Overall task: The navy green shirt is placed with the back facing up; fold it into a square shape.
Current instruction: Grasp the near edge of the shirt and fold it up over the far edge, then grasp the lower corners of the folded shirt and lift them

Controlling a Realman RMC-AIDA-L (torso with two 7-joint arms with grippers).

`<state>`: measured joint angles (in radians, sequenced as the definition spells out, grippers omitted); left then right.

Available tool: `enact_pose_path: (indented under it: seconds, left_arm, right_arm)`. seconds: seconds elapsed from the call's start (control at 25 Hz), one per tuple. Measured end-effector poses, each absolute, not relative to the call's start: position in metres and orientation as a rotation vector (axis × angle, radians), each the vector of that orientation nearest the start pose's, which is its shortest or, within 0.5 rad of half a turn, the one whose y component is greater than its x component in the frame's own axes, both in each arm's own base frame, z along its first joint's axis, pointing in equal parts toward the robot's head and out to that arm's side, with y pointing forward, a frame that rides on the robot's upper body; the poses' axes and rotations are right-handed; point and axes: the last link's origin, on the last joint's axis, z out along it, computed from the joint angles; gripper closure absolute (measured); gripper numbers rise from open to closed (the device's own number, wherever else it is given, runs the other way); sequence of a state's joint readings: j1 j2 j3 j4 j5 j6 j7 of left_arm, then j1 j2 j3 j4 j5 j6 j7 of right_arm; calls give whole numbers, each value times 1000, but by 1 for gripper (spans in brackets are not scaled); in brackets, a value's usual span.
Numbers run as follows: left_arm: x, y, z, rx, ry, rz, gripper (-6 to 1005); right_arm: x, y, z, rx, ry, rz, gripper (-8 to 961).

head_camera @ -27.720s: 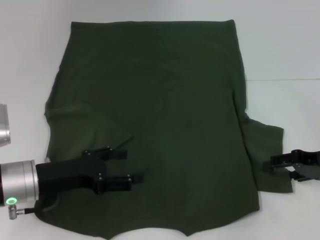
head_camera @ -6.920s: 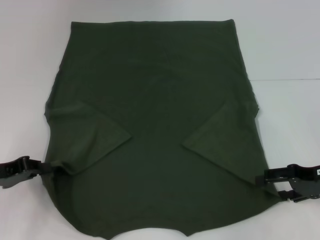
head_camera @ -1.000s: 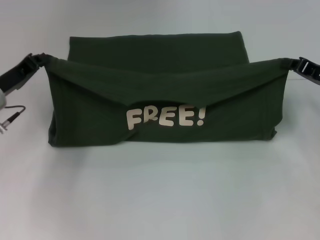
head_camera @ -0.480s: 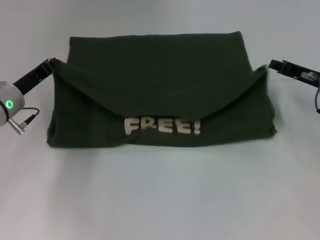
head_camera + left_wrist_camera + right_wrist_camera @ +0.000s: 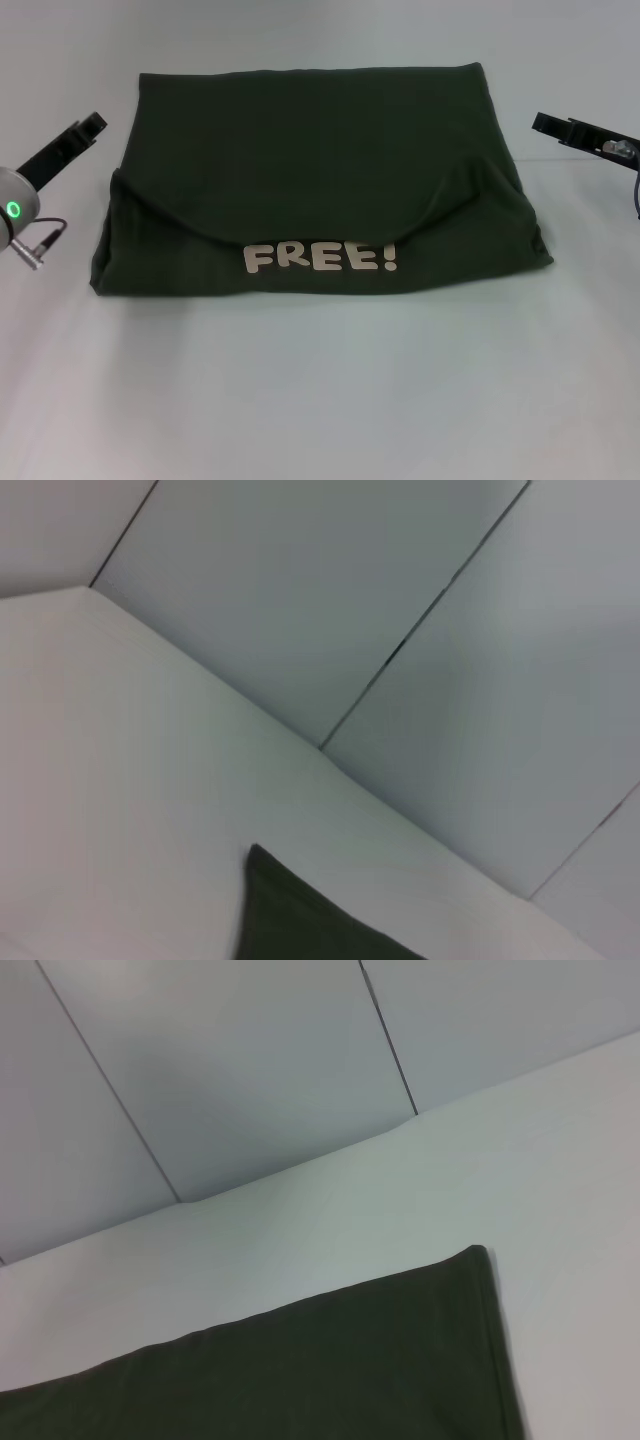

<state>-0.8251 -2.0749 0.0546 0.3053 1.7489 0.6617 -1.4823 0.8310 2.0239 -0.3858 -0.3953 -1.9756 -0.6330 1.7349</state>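
The navy green shirt point(image 5: 310, 170) lies on the white table, folded into a wide rectangle. Its near half is turned over the far half, so the cream "FREE!" lettering point(image 5: 320, 257) faces up near the front fold. The turned-over flap sags in a curve between two raised corners. My left gripper point(image 5: 92, 124) hovers just off the shirt's left edge, open and holding nothing. My right gripper point(image 5: 540, 122) hangs off the right edge, likewise open and apart from the cloth. A shirt corner point(image 5: 300, 920) shows in the left wrist view, and the shirt's far corner point(image 5: 330, 1370) in the right wrist view.
The white table point(image 5: 320, 400) stretches in front of the shirt and to both sides. A pale panelled wall point(image 5: 250, 1080) rises behind the table's far edge. A cable point(image 5: 40, 240) hangs from the left arm beside the shirt.
Both grippers have let go of the flap's corners and moved well clear of the shirt. The shirt has been folded over, and the lettering now shows.
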Motion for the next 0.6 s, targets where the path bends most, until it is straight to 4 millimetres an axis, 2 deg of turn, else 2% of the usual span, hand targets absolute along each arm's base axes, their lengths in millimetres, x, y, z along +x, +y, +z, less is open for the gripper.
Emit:
enact_pose_path:
  seconds: [0.24, 0.32, 0.44, 0.6]
  left_arm:
    - [-299, 453, 47, -1543, -1293, -953, 595]
    - [-295, 449, 48, -1633, -1269, -948, 356]
    - [-287, 441, 48, -1798, -1207, -910, 258]
    - [-293, 426, 50, -1905, -1246, -823, 146]
  right_arm:
    - [291, 464, 58, -1736, 1188, 704, 325]
    - [294, 459, 66, -1750, 1175, 741, 287]
    - [298, 446, 78, -1834, 1152, 793, 230]
    - [302, 435, 85, -1898, 1163, 813, 230]
